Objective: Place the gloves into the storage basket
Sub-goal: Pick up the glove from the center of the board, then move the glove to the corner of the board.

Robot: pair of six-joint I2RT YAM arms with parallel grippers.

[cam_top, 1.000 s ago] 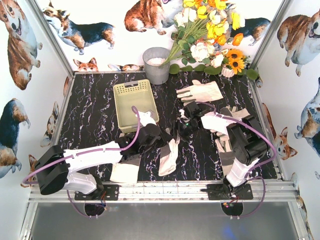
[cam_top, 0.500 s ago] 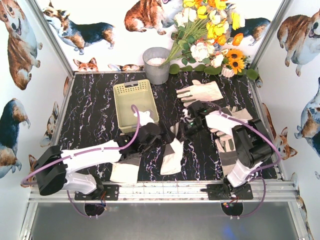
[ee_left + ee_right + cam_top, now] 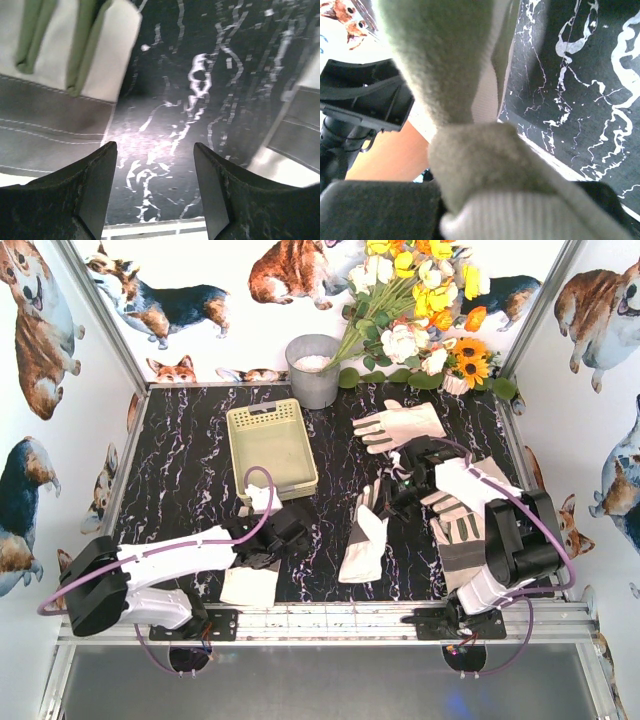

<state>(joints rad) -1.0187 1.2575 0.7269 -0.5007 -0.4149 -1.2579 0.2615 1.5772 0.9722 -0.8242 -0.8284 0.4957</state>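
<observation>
At about 7 o'clock on the black marble table (image 3: 190, 480), a flat glove (image 3: 248, 586) lies half under the left arm. Just beyond it the left gripper (image 3: 152, 155) hangs low with its fingers spread and nothing between them. The storage basket (image 3: 272, 445) sits at 11 o'clock and looks empty. Just right of centre the held glove (image 3: 362, 545) droops from the right gripper (image 3: 397, 496). Its fingers are clenched on a bunched fold of the fabric near the glove's finger end, and the cuff seems to trail on the table toward 6 o'clock. The back glove (image 3: 400, 424) lies at 1 o'clock and the patched glove (image 3: 462, 530) at 4 o'clock, under the right arm. These gloves look light, limp and not fragile, so they will sag and swing. A pinch at the thicker cuff or mid-palm should hold best.
</observation>
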